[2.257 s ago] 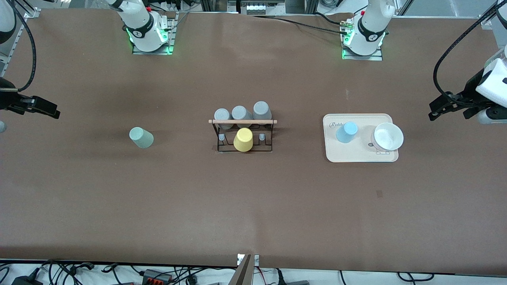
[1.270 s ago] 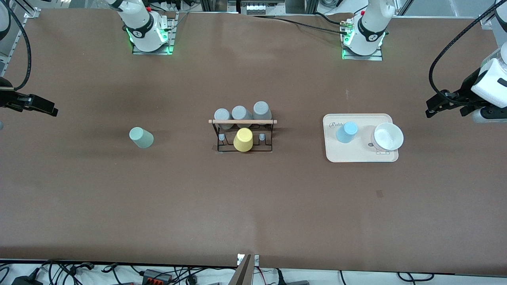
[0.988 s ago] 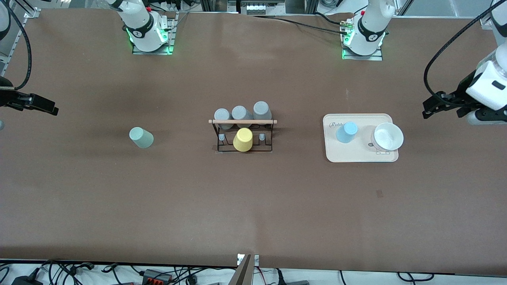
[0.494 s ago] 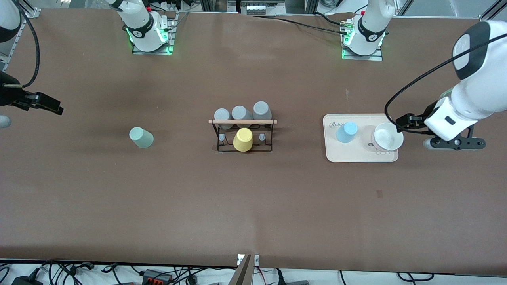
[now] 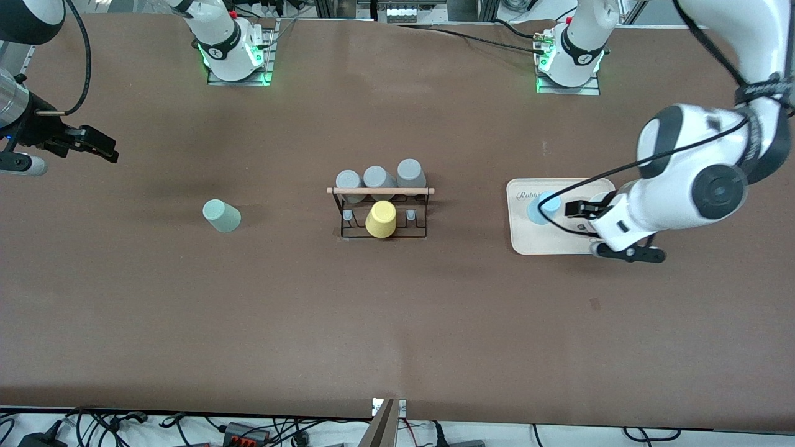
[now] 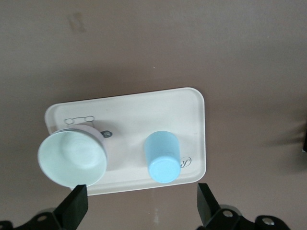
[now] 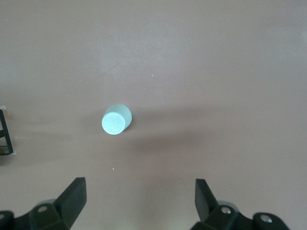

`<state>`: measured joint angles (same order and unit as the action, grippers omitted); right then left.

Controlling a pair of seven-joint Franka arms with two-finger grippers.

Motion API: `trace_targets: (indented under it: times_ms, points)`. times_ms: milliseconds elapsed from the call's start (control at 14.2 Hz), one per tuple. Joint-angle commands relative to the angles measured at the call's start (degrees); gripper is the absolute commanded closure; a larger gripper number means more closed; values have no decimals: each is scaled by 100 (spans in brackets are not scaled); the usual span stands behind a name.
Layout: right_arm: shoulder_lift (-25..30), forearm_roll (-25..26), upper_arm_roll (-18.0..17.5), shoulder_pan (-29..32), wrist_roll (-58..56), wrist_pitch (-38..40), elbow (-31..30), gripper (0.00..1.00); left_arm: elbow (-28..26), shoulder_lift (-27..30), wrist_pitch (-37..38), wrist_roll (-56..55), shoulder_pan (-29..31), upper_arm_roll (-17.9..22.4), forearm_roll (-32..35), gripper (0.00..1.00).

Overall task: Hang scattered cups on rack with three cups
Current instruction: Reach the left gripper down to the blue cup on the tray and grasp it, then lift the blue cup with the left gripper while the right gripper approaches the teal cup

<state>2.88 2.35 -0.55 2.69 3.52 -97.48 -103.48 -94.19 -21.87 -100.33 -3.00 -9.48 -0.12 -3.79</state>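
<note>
A light blue cup (image 5: 546,207) (image 6: 163,156) stands upside down on the cream tray (image 5: 528,239) (image 6: 129,108). My left gripper (image 5: 574,208) (image 6: 141,192) hangs open over the tray beside that cup, with nothing between its fingers. A sage-green cup (image 5: 221,216) (image 7: 116,120) stands upside down on the table toward the right arm's end. My right gripper (image 5: 102,148) (image 7: 139,184) is open and empty in the air near that end, well apart from this cup. The black wire rack (image 5: 382,234) with its wooden rod (image 5: 380,190) stands mid-table, carrying three grey cups (image 5: 377,178) and a yellow cup (image 5: 381,219).
A white bowl (image 6: 72,160) sits on the tray next to the blue cup; my left arm hides it in the front view. A corner of the rack (image 7: 4,134) shows in the right wrist view. Brown table surface (image 5: 397,323) stretches toward the front camera.
My left arm has swung in from the table's end to hang over the tray beside the blue cup. My right gripper has shifted slightly inward. No cup has moved.
</note>
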Motion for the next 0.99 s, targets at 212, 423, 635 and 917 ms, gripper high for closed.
trace_targets:
  times_ms: [212,423,635,917]
  points:
    - [-68,-86,11,21,70,-105,-76,0,-712,-29,-564,124,-19,12,-131,0]
    - [-68,-86,20,30,70,-52,-76,0,-1389,217,-1259,124,-19,-23,-105,0]
    - [-103,-86,20,4,79,-43,-76,0,-2005,376,-1944,124,-19,-23,-96,0]
    - [-191,-77,11,-22,-26,9,-85,0,-2305,394,-2078,45,-19,-119,-105,0]
